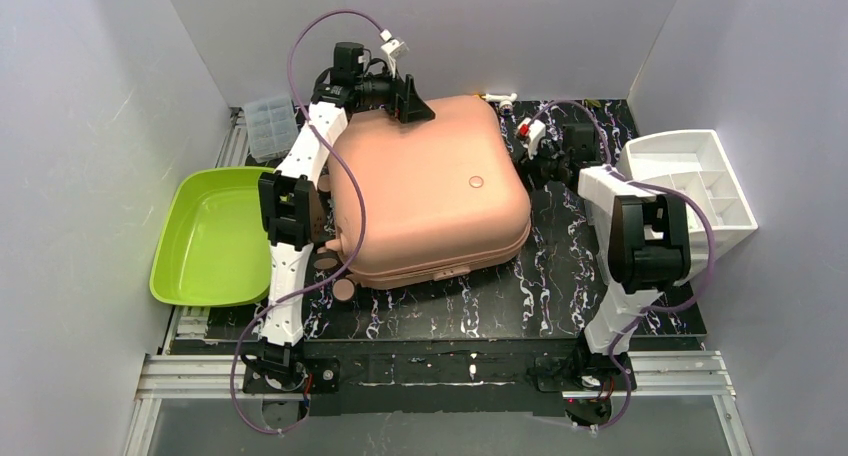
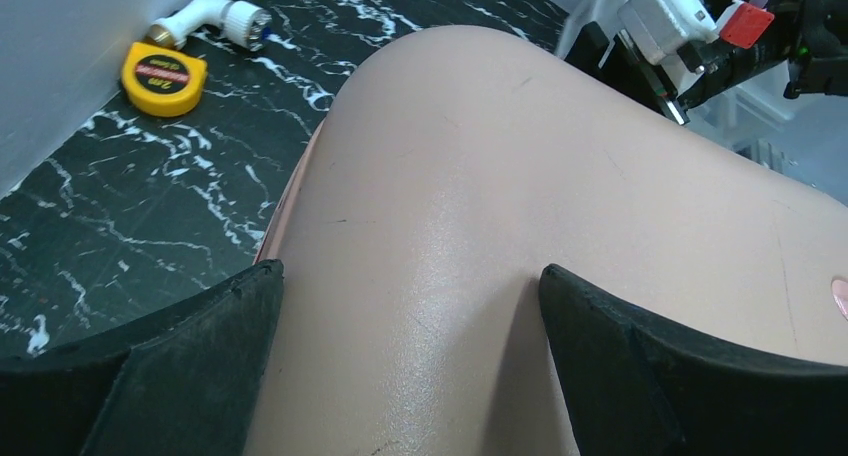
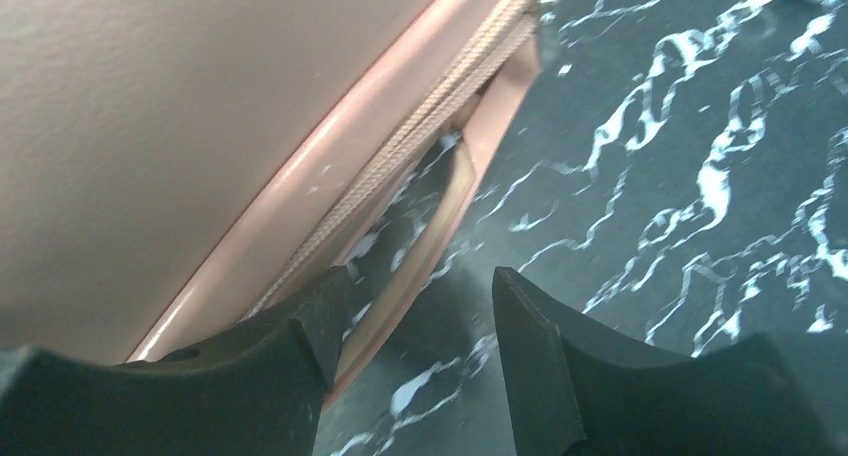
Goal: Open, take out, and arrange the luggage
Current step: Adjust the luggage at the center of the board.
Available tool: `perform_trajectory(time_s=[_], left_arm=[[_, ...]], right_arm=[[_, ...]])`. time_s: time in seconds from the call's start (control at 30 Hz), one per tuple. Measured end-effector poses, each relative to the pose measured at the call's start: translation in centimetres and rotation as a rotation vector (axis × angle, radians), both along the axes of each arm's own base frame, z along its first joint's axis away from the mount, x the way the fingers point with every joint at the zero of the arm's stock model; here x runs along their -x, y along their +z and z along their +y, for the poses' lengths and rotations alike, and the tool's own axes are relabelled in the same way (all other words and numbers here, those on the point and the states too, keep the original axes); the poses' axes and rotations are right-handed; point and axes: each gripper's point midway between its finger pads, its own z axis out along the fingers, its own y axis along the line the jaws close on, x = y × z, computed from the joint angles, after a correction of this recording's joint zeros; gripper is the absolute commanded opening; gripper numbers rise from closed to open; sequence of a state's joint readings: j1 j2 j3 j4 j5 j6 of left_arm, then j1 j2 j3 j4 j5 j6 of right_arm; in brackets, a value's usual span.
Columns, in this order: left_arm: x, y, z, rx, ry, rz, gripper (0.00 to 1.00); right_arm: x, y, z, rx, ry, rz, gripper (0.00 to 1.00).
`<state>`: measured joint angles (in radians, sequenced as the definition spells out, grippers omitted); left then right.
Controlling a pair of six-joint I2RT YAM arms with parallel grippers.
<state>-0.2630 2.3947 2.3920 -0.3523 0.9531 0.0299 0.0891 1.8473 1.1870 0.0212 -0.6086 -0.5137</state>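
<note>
Jaws of the left arm stand spread wide above the luggage (image 1: 430,191), at the 11 o'clock corner of its upper shell. From the left wrist, one black finger (image 2: 150,376) shows on each side of the smooth pink surface (image 2: 500,226). Whether they touch the shell cannot be told.

Jaws of the right arm are partly spread at the 2 o'clock side of the luggage, low against the tabletop (image 1: 560,276). They pinch nothing. From the right wrist, one fingertip (image 3: 320,306) lies just beside the zip band (image 3: 440,106) and bare tabletop shows between the two fingers. At this spot the marbled surface also shows between the zip band and a tan rim (image 3: 450,206) below it.

Position of the luggage: flat at the middle of the tabletop, lid uppermost, with a small round badge (image 1: 476,182) on the lid.

Surrounding items:
- Lime-green tray (image 1: 210,236), at 9 o'clock of the luggage, near it.
- White organizer (image 1: 690,181), at 3 o'clock, beyond the right arm.
- Clear compartment box (image 1: 270,126), at 10 o'clock.
- Yellow tape measure (image 2: 163,78), on the tabletop beyond the far corner, beside a white fitting (image 2: 215,11).
</note>
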Motion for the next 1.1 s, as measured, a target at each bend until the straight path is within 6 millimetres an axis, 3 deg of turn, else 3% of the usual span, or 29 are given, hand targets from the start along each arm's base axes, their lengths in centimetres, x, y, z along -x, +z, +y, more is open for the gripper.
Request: perform_trajectory(time_s=[0.1,0.3,0.4,0.6,0.8,0.83,0.9,1.0,1.1], left_arm=[[1.1,0.0,-0.5,0.018,-0.07,0.0,0.92],[4.6,-0.1,-2.2,0.047,-0.229,0.007,0.87],[7.0,-0.1,-3.1,0.043,-0.299,-0.007,0.87],[11.2,-0.3,-4.6,0.019,-0.403,-0.046,0.82],[14.9,-0.4,-6.1,0.026,-0.498,-0.059,0.82],[15.6,-0.3,-6.3,0.027,-0.514,-0.058,0.84],[16.6,-0.1,-6.7,0.031,-0.538,-0.059,0.98],[18.0,0.1,-7.1,0.025,-0.563,-0.033,0.98],[18.2,0.5,-7.2,0.005,-0.55,-0.012,0.98]], right_arm=[[2.9,0.0,0.1,0.041,0.05,0.029,0.64],[11.8,-0.2,2.7,0.122,0.286,0.113,0.64],[15.2,0.0,3.3,0.154,0.368,0.155,0.64],[20.0,0.9,2.9,0.188,0.451,0.205,0.67],[21.6,5.1,2.3,0.254,0.476,0.043,0.69],[21.3,5.6,1.7,0.279,0.451,0.012,0.69],[20.7,6.3,0.7,0.321,0.401,-0.022,0.69],[19.6,6.8,-0.5,0.365,0.327,-0.052,0.71],[18.5,7.1,-0.9,0.371,0.274,-0.079,0.73]])
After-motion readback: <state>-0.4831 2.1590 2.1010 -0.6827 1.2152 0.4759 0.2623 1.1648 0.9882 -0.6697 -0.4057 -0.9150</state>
